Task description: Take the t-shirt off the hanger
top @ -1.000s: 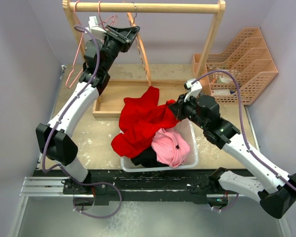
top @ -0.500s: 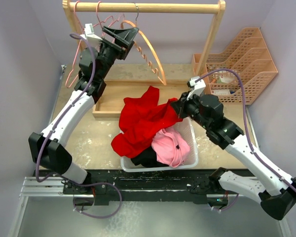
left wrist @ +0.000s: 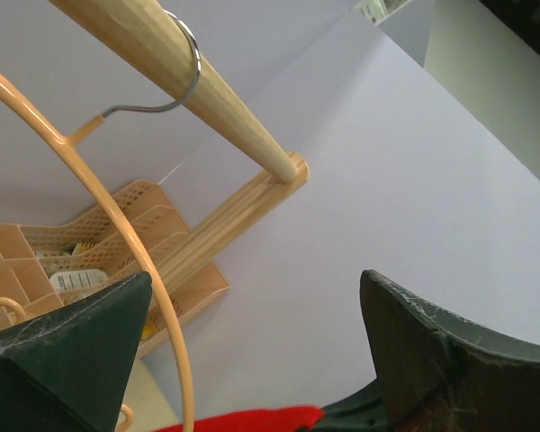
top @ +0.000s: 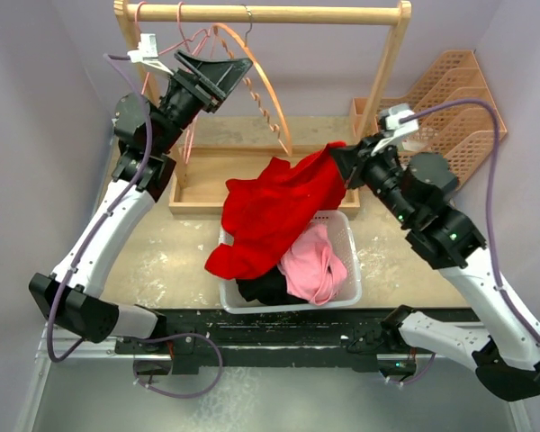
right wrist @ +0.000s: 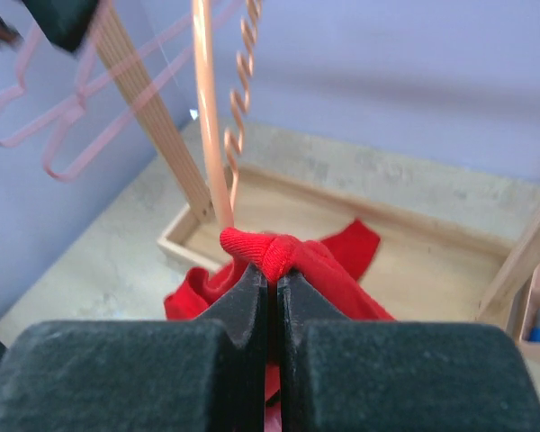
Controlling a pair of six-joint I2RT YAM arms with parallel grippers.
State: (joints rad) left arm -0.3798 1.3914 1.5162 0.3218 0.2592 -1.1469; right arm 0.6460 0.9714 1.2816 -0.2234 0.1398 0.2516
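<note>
Left claw (top: 237,72) (left wrist: 252,279): jaws spread wide, holding nothing, raised high just under the wooden rail (top: 324,13) (left wrist: 189,72), beside the orange hanger (top: 265,90) (left wrist: 70,141).

Right claw (top: 342,162) (right wrist: 268,283): jaws pressed together, pinching a bunched fold of the red t-shirt (top: 274,211) (right wrist: 324,261) at its upper right corner, lifted above the table (top: 162,261).

Red t-shirt: draped down and to the left from the pinched fold, across the front edge of the wooden tray (top: 198,193) at the foot of the rack and over the rear left rim of the white basket (top: 351,261). Lowest part hanging outside the left wall of the basket.

Orange hanger: hooked on the rail by its metal hook, tilted, bare along the whole visible arc. Lower end just above and behind the pinched fold in the right wrist view (right wrist: 207,108); contact with the cloth not determinable.

Pink hangers (top: 142,103) (right wrist: 63,117): on the left end of the rail, behind the left arm.

White basket: on the table near the arm bases, containing a pink garment (top: 310,265) and a dark garment (top: 261,288).

Orange file organiser (top: 450,117): at the far right of the table, behind the right arm.
</note>
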